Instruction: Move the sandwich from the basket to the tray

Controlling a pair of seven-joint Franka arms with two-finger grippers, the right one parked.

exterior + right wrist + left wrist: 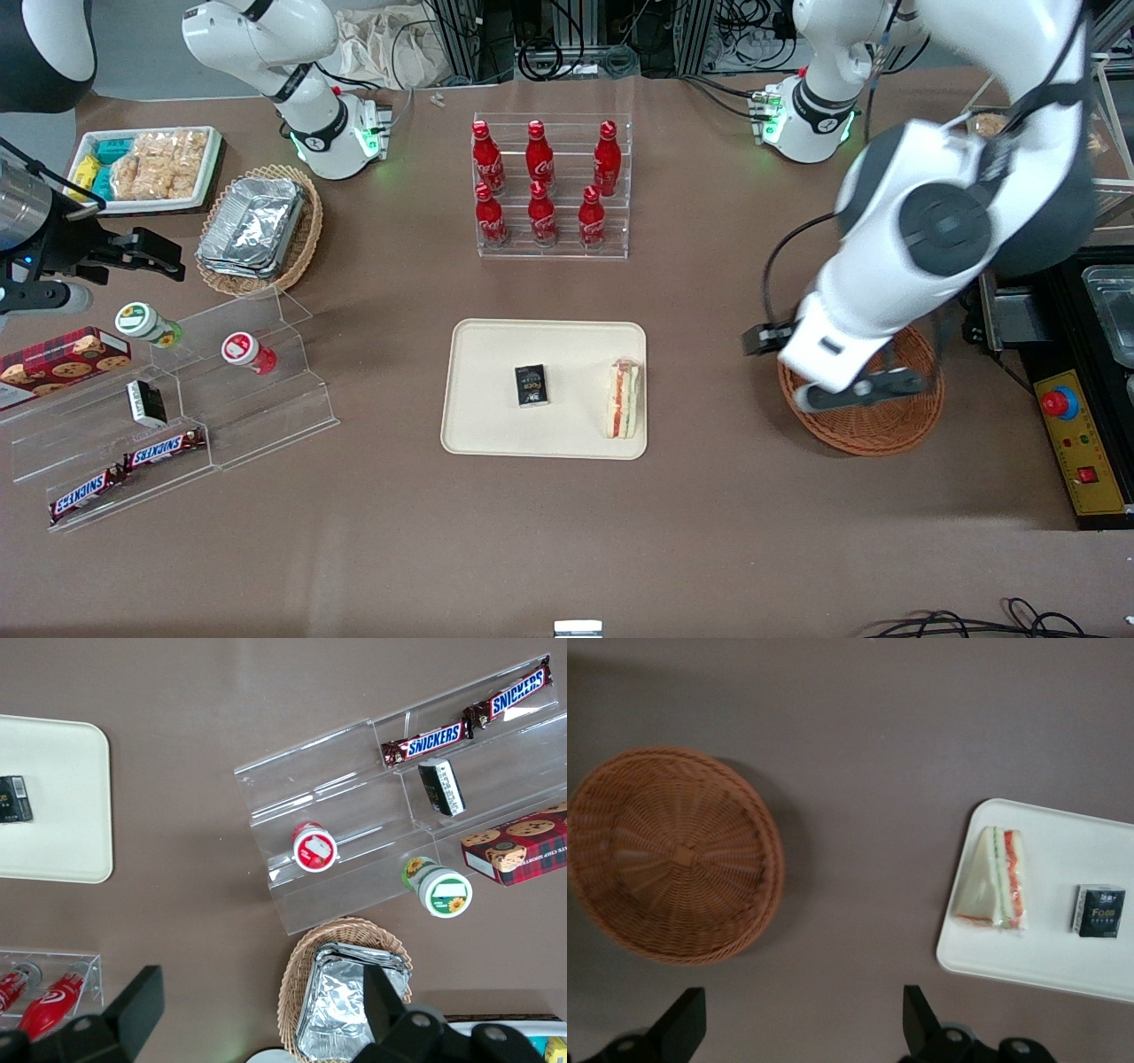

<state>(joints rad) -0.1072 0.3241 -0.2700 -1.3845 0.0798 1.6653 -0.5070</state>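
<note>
- Two things lay on the cream tray (496, 425): the sandwich (624, 399) near the edge toward the working arm's end, and a small black box (532, 386) beside it, apart from it, near the middle.
- The sandwich rested on its side, the red and green filling showing along one edge, and nothing touched it.
- The front view showed the round reddish-brown basket (895, 430) on the table, well apart from the tray, but the arm covered a large part of it.
- The left wrist view showed what the front view hid: the whole inside of the basket (673, 855), and no food was in it.
- The gripper (864, 388) hung above the basket, apart from the sandwich; in the front view its fingers were hard to read.
- In the left wrist view the two dark fingertips (682, 1023) stood wide apart, with only brown table between them and nothing held.
- Farther from the front camera than the tray stood a clear rack with six red bottles (540, 182).
- The right wrist view showed the snack shelf from above, with the Snickers bars (425, 742) and the tan basket of foil containers (350, 1005).
</note>
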